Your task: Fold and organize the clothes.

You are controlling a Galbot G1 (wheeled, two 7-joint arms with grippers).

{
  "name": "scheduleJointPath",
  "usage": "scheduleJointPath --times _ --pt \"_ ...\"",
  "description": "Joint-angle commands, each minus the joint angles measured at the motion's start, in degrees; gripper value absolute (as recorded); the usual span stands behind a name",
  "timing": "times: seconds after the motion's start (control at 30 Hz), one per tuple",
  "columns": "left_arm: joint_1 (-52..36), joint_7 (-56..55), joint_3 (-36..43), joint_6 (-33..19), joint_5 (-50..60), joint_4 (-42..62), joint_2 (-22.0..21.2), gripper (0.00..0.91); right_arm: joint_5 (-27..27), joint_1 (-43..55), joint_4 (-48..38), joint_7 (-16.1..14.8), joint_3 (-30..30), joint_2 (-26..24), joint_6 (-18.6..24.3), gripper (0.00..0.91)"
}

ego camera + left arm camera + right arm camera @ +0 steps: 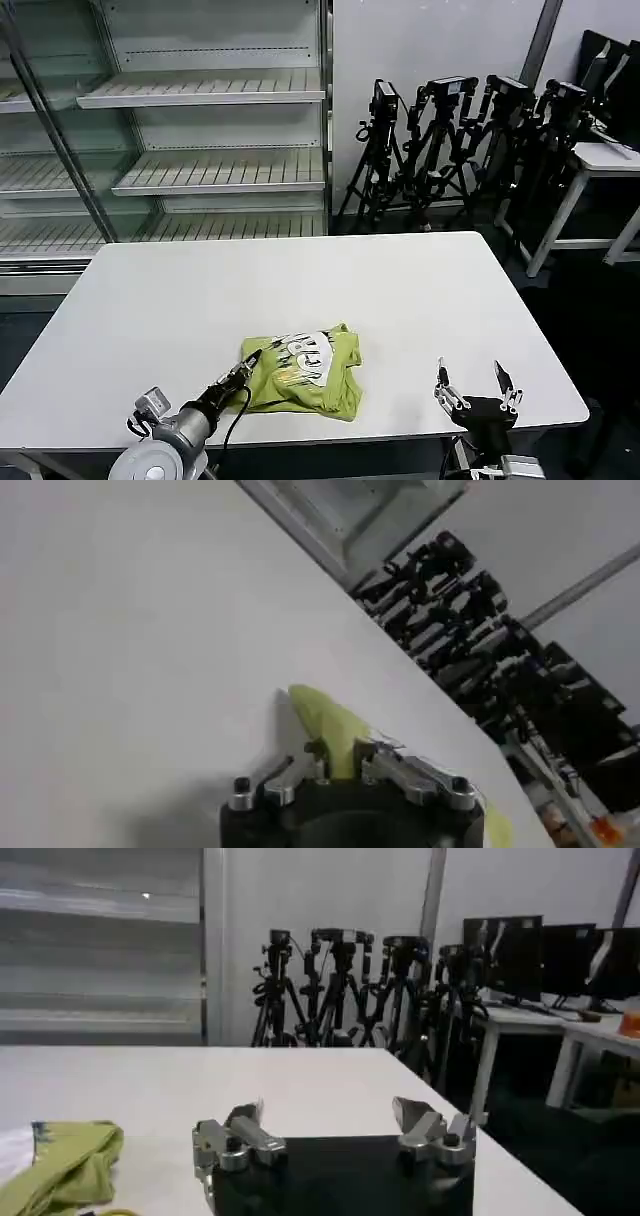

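With the fold unfinished, notes:
shirt: T-shirt (305, 370) bunched near table (300, 280) front edge; white print showing.
left gripper (246, 364): clenched on shirt's left edge. Lift clear, carry flat, avoid dragging.
right gripper (474, 388): released, idle right.
views: left wrist shows pinched fabric (335, 742); head shows whole bundle.

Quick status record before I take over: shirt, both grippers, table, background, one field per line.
shirt: lime T-shirt with a white print showing, bunched in a rough fold near the table's front edge
left gripper: at the shirt's left edge, shut on the fabric
right gripper: open, holding nothing, over the table's front right corner, apart from the shirt
table: white tabletop
background: bare shelving behind the table, tripods to its right
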Motion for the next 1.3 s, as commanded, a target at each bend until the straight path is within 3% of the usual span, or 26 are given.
scheduleJointPath --times 0.03,0.3,0.47,0.7,0.93,1.03,1.1,1.2,1.3 --pt "0.2 0.55 -0.84 -0.57 -4.02 -1.16 -0.9 0.04 -0.08 -0.71 0.95 -0.03 0.22 0.16 0.09 0.907" --pt "1.05 -0.24 -4.55 -0.62 -8.79 -4.02 -0.45 0.04 0.17 -0.12 1.02 -0.02 0.1 -0.03 0.19 0.907" --pt "1.84 -1.13 -13.51 0.24 -11.38 -5.54 4.18 0.04 0.68 0.8 0.75 -0.02 -0.28 -0.06 0.19 0.907" --pt "0.45 -2.25 -28.41 2.4 -10.67 -6.79 16.93 0.03 1.36 1.51 0.91 0.02 -1.3 -0.38 0.2 0.907" --pt "0.92 3.33 -36.43 2.8 4.1 -8.09 31.22 0.03 3.14 2.98 0.06 0.17 -0.79 -1.86 -0.1 0.907" --pt "2.25 4.38 -34.17 2.81 11.37 -12.07 34.08 0.03 3.42 3.25 -0.11 0.15 -0.74 -1.91 -0.14 0.907" --pt "3.87 4.31 -30.34 2.79 17.03 -15.3 33.61 0.03 3.38 3.15 -0.22 0.13 -0.85 -1.81 -0.09 0.907" --pt "7.11 4.18 -21.49 2.69 26.2 -18.62 29.47 0.03 3.33 2.82 -0.57 0.06 -0.62 -1.67 0.12 0.907" --pt "7.67 3.63 -3.12 0.86 41.38 -16.51 24.62 0.04 3.28 2.61 -0.81 0.08 -0.2 -1.64 0.23 0.907"
